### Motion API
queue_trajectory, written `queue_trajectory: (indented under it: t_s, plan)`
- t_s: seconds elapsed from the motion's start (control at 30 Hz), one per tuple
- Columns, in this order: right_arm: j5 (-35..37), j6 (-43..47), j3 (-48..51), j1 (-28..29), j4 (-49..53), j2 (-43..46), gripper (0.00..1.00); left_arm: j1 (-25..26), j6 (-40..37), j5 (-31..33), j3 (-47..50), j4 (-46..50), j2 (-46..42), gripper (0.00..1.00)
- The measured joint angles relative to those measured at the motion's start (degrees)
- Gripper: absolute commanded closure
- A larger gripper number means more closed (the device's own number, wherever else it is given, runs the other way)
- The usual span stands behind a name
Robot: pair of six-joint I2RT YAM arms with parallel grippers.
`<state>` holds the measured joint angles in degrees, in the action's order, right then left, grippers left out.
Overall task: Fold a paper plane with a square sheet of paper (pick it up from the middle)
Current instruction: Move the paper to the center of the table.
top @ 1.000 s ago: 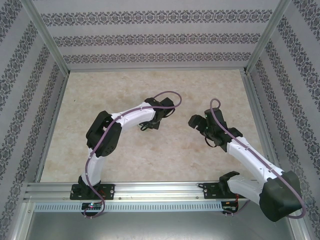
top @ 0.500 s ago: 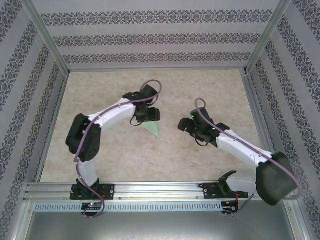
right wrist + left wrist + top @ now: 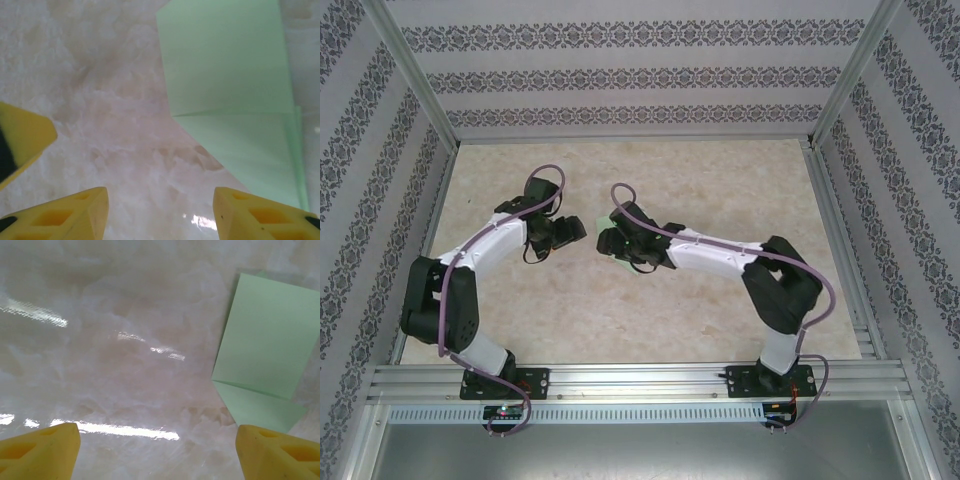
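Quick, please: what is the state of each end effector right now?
Left end effector: open, holding nothing.
Right end effector: open, holding nothing; the folded green paper lies just ahead, not gripped.

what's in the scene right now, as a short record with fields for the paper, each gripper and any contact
paper: pale green sheet of paper, partly folded with a crease across it, lying flat on the table
left: left gripper open, nothing between its fingers, paper ahead toward the right of its wrist view
right: right gripper open, nothing between its fingers, paper at the upper right of its wrist view
contact: neither gripper touches the paper in the wrist views
layout: from the top, the two grippers face each other near mid-table
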<state>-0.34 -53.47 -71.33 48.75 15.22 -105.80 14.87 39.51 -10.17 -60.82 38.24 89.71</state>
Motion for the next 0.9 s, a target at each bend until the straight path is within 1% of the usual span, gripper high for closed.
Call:
queue_trajectory:
  t_s: [0.17,0.5,0.7,0.9]
  plan:
    - [0.37,0.96,-4.57,-0.7,0.87,-5.18,0.42,-0.92,-0.24,-0.87,1.7,-0.48,-1.49,0.17]
    - [-0.11,3.8,-6.56,-3.17,4.44,-11.69,0.43,-1.38,-0.22,-1.57,2.08,-1.49,-1.64,0.17]
    - [-1.81,8.96,-5.18,-3.26,3.69,-11.28,0.42,-1.38,-0.2,-1.79,2.08,-1.53,-1.64,0.17]
    - [-5.75,18.64,4.13,-4.0,2.32,-4.79,0.43,-1.38,0.02,-3.21,3.21,-1.92,-1.73,0.13]
